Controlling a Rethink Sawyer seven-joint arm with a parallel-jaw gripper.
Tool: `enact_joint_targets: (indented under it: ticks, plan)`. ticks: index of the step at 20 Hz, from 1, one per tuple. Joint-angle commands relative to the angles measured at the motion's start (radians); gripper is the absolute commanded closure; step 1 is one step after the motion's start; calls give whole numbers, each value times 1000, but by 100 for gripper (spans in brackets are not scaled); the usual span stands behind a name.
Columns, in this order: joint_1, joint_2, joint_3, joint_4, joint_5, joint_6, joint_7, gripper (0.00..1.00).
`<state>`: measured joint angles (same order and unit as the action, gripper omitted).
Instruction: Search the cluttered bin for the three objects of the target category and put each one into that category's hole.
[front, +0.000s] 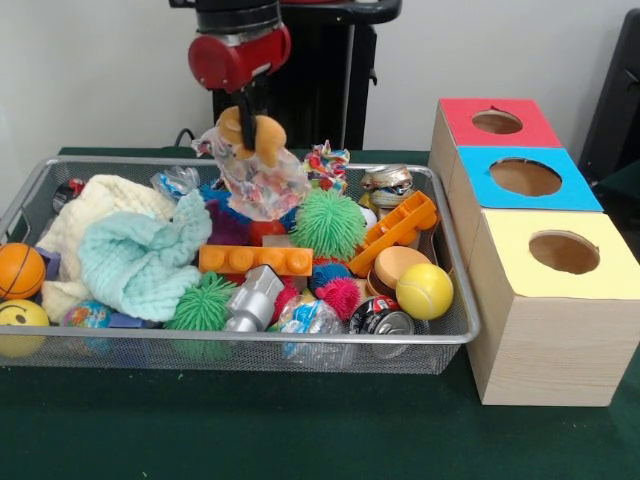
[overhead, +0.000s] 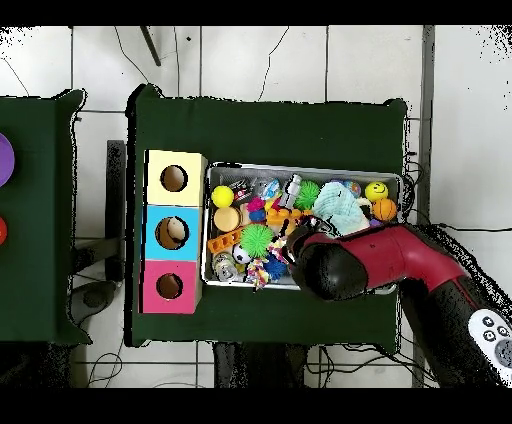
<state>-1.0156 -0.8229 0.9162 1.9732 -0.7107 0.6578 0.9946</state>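
Observation:
My gripper (front: 248, 122) is shut on a tan-brown plush animal (front: 262, 135) and holds it above the far middle of the wire mesh bin (front: 240, 340). A clear crinkly bag of coloured bits (front: 262, 185) hangs against the plush; I cannot tell if it is caught too. The red-topped box's hole (front: 497, 122) is far right of the bin, and shows in the overhead view (overhead: 169, 286) at the lower left. In the overhead view my arm (overhead: 345, 265) covers the gripper and the plush. The yellow duck and the striped tiger are hidden.
The bin holds a pale green cloth (front: 140, 262), green spiky balls (front: 328, 222), an orange brick (front: 255, 259), a yellow ball (front: 424, 290), a basketball (front: 20, 270) and cans (front: 382, 318). The blue-topped hole (front: 525, 177) and the yellow-topped hole (front: 564, 252) lie nearer than the red one.

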Motion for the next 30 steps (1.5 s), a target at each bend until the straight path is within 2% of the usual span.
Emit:
enact_joint_targets:
  ticks: [1, 10, 16, 20, 23, 28, 30]
  plan:
    - [-6, -51, 138, 81, 60, 14, -116, 100]
    - [25, -80, 151, 82, 107, 45, -57, 100]
    - [24, -43, 176, 64, 44, 0, -124, 100]
    - [28, -46, 165, 60, 76, 1, -63, 100]
    - [39, -50, 145, 73, 115, -18, 26, 100]
    - [95, -55, 101, 55, 38, -61, 44, 100]
    - [138, -41, 55, 35, 14, -75, 89, 100]
